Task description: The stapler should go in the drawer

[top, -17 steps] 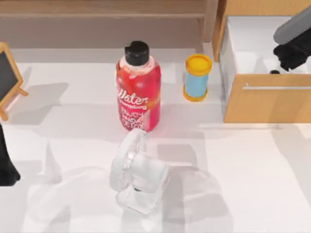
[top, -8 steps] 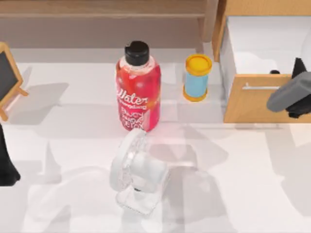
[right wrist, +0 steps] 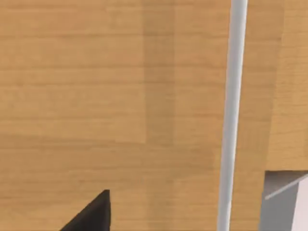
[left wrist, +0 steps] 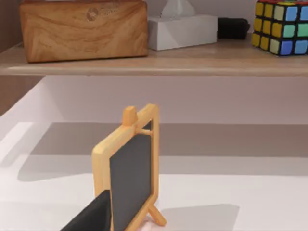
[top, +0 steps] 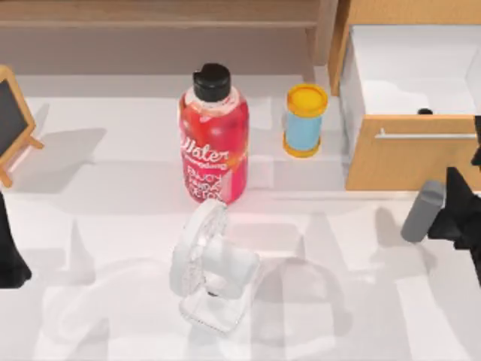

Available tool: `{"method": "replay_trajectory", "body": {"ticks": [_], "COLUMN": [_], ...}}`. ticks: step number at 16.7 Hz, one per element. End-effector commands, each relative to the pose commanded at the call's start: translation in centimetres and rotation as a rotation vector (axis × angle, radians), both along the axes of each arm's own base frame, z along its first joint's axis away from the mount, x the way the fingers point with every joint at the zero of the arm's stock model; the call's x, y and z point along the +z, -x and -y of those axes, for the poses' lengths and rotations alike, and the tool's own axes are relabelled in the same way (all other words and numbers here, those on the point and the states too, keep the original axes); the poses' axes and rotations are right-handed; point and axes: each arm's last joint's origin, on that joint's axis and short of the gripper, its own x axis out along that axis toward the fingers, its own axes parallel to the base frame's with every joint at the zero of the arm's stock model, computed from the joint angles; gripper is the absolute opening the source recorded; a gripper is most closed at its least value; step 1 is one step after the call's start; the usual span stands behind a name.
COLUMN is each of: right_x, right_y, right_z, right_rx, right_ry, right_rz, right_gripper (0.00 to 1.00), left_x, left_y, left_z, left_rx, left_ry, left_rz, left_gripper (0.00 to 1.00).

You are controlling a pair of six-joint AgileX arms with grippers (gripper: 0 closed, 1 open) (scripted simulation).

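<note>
Hovering at the tabletop's [top: 113, 188] right edge, just in front of the pulled-out drawer [top: 409, 162], the right gripper [top: 458, 218] leaves its jaws' state impossible to tell. From above, a small dark object [top: 425, 112] peeks over the drawer front. Its wrist view adds the silver handle [right wrist: 231, 115]; the left gripper [top: 9, 259] sits parked at left.

White table [top: 113, 188], soft shadows; long wooden shelf [top: 150, 13] along back, pale wall beneath.
</note>
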Motion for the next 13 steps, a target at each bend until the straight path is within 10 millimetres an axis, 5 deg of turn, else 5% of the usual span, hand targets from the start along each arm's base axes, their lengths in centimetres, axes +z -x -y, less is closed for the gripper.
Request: {"method": "replay_trajectory", "body": {"ticks": [13], "right_x": [-0.6], "right_y": [-1.8], "right_z": [0.1], "right_rx": [-0.008], "right_ry": [0.021], "right_rz": [-0.024], "right_gripper": [1.00], "left_x": [0.0], "left_y": [0.0], "left_z": [0.0], "left_rx": [0.000], "left_ry": [0.000], "left_rz": [0.000], "left_gripper": [1.00]}}
